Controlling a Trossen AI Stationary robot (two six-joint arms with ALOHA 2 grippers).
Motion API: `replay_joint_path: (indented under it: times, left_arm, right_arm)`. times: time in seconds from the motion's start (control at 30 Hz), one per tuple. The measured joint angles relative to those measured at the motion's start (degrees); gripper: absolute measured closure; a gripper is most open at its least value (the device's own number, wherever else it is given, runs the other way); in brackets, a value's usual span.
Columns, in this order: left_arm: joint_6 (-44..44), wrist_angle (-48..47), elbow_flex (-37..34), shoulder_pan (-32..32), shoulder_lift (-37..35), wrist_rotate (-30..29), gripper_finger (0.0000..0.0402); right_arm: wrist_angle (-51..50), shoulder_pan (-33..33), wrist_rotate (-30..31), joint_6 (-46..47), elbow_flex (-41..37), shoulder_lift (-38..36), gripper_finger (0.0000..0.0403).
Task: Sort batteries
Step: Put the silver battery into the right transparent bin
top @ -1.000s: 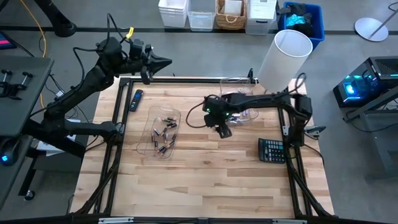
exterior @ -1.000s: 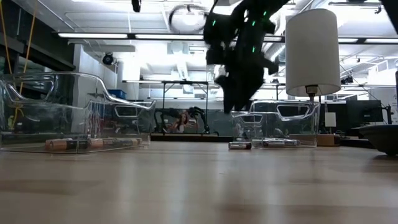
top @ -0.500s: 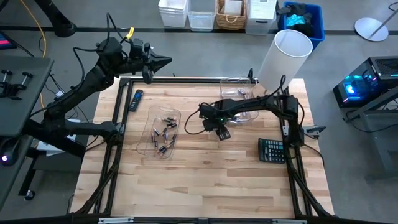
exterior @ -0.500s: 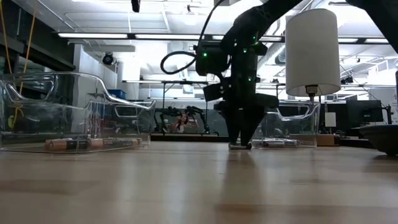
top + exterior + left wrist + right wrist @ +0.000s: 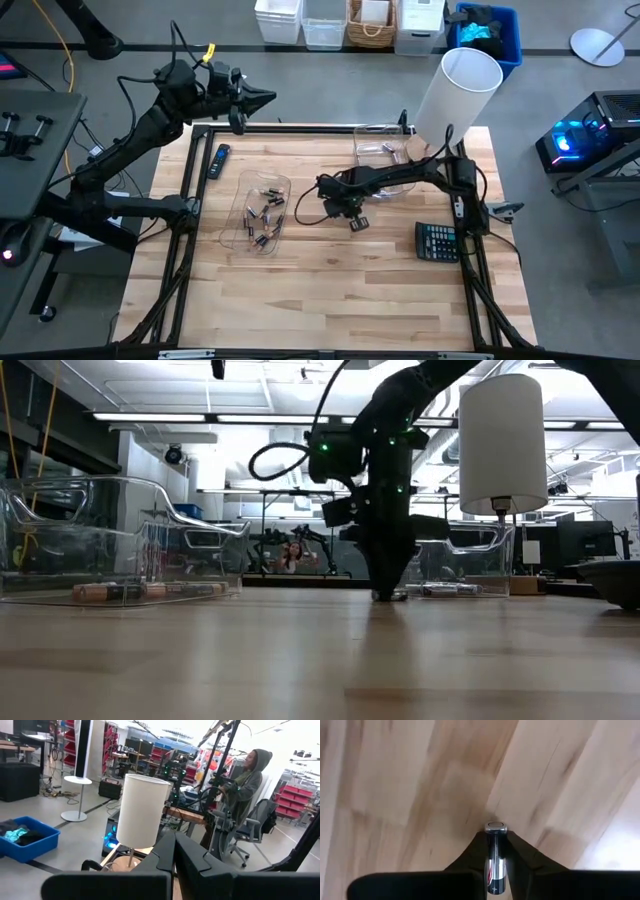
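Observation:
Several batteries (image 5: 264,215) lie in a clear bin (image 5: 243,226) left of the table's middle; in the low view they (image 5: 150,591) rest on its floor. A second clear bin (image 5: 385,150) stands at the far right with batteries (image 5: 445,589) in it. My right gripper (image 5: 356,222) points down at the table's middle, shut on one silvery battery (image 5: 495,851). My left gripper (image 5: 268,98) hangs shut, high over the table's far left corner, holding nothing. My right gripper pinches the silvery battery between its two fingers, which come from above and point down. One end cap (image 5: 496,826) sticks out past the fingers. In the low view the fingertips (image 5: 388,593) stand at the table top, so the battery lies on or just above the wood.
A dark calculator (image 5: 437,241) lies near the right edge and a slim remote (image 5: 220,160) at the far left. A tall white lamp shade (image 5: 460,88) stands at the far right corner. A person (image 5: 247,785) sits beyond the table. Bare wood fills the near half.
My right gripper has come down from above the table onto the wood in front of the right bin, shifting slightly toward the near edge, and has shut on the battery lying there.

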Motion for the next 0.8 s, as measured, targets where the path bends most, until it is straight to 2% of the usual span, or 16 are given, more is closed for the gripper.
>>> replay_joint_path:
  times: [0.07,0.23,0.4,0.57,0.7,0.8]
  left_arm:
    - [0.0,0.2,0.0,0.4,0.0,0.0,0.0402]
    - [0.0,0.8,0.0,2.0,0.0,0.0,0.0402]
    - [-0.1,0.9,0.0,2.9,0.0,0.0,0.0401]
    - [1.3,-0.1,0.0,3.0,0.0,0.0,0.0401]
    - [1.4,-0.8,0.0,3.0,0.0,0.0,0.0402]
    - [1.4,-1.3,0.0,3.0,0.0,0.0,0.0402]
  right_arm:
    - [0.5,0.2,0.6,0.2,1.2,-0.6,0.0371]
    - [-0.6,-1.4,6.8,1.7,6.9,-7.0,0.0371]
    - [-3.6,-6.7,10.2,16.2,6.6,-16.3,0.0371]
    - [-5.0,-12.0,16.3,26.1,-5.5,-28.6,0.0371]
    - [-2.9,-16.4,12.0,32.3,-18.0,-37.7,0.0371]
    - [1.9,-18.1,10.5,37.3,-23.4,-41.0,0.0371]
